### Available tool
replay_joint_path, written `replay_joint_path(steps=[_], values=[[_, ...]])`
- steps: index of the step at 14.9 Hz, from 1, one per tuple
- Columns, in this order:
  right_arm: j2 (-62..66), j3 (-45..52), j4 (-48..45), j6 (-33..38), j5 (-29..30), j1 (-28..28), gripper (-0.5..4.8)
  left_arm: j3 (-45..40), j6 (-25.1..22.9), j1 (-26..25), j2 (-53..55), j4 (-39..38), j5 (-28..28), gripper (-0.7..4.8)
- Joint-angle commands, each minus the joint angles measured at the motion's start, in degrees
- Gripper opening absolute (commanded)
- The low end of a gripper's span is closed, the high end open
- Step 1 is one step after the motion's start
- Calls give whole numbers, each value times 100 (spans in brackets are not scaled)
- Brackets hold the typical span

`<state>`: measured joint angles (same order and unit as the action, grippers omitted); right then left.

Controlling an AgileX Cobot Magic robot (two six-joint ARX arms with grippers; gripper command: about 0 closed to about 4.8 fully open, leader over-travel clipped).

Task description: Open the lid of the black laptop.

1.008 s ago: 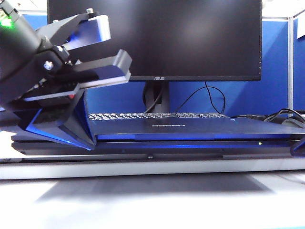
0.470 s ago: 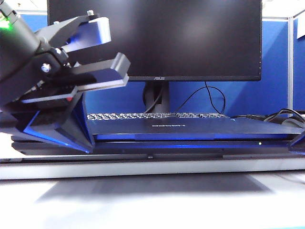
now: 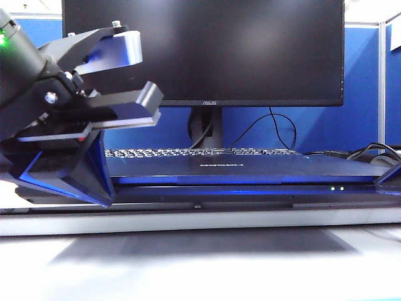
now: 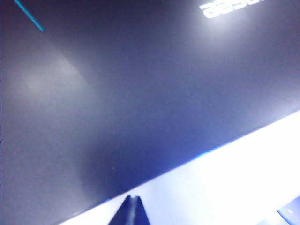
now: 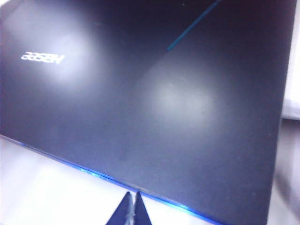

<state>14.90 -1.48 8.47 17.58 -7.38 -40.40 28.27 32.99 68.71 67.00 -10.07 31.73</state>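
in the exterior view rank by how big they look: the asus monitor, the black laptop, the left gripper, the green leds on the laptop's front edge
1. Large black ASUS monitor.
2. and 3. Unsure: the slim black laptop spans wider, but the black left gripper, fingers together, sits nearest the camera and looks inflated.
4. Two tiny green LEDs.
The right gripper barely shows at the laptop's right end.

Exterior view dim and bluish, table (image 3: pixel 200 263) foreground blurred with a soft shadow, left gripper (image 3: pixel 135 72) near the lens and soft, both wrist views blurred, pale glare patches on the lid (image 5: pixel 154 93), table overexposed white, right gripper (image 5: pixel 131 211) fingertips dark.
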Motion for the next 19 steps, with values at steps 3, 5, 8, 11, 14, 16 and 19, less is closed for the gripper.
replay_joint_path(steps=[3, 5, 8, 11, 14, 16, 19], values=[[2, -24, -101, -81, -177, 2, -6, 7, -20, -109, -7, 61, 72, -5], [2, -24, -122, -94, -177, 2, -6, 7, -22, -286, -7, 81, 33, -5], [2, -24, -151, -96, -188, 4, -6, 7, -114, -358, -7, 109, -46, -5], [2, -24, -151, -114, -197, 2, -6, 7, -153, -358, -7, 380, -46, -5], [2, -24, -291, -125, -219, 2, -6, 7, -214, -358, -7, 402, 24, -5], [2, -24, -313, -133, -313, 2, -6, 7, -273, -358, -7, 466, 68, -5], [2, -24, -337, -136, -352, 2, -6, 9, -407, -358, -7, 702, 168, -5]])
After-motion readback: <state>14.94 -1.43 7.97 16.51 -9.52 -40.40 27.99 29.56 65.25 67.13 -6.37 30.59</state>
